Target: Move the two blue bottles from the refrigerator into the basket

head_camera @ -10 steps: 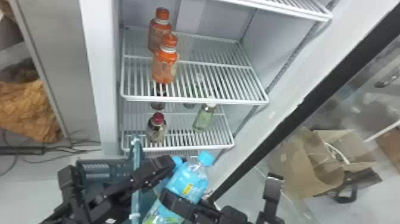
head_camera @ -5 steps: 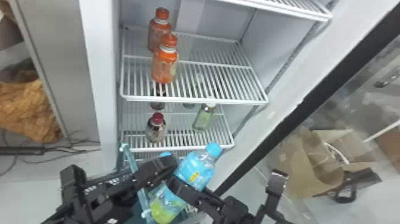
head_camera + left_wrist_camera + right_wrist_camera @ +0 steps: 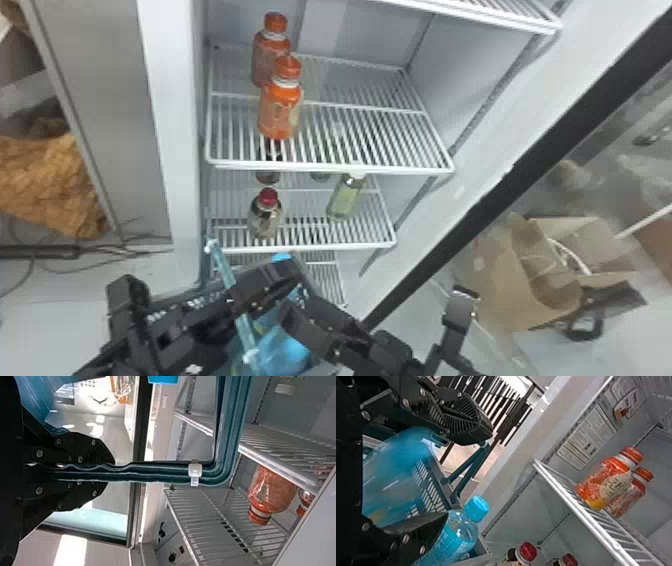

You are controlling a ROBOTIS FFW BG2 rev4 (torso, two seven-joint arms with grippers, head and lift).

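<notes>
While the left gripper is clamping the basket's handle, the right gripper is gaping wide, one blurry blue bottle showing between its fingers (can't tell if touching), the other blue bottle sitting in the basket near them.

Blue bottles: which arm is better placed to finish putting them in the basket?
The right, I'd say: the right gripper is right at a blue bottle by the basket, while the left gripper is clamped on its handle.
</notes>
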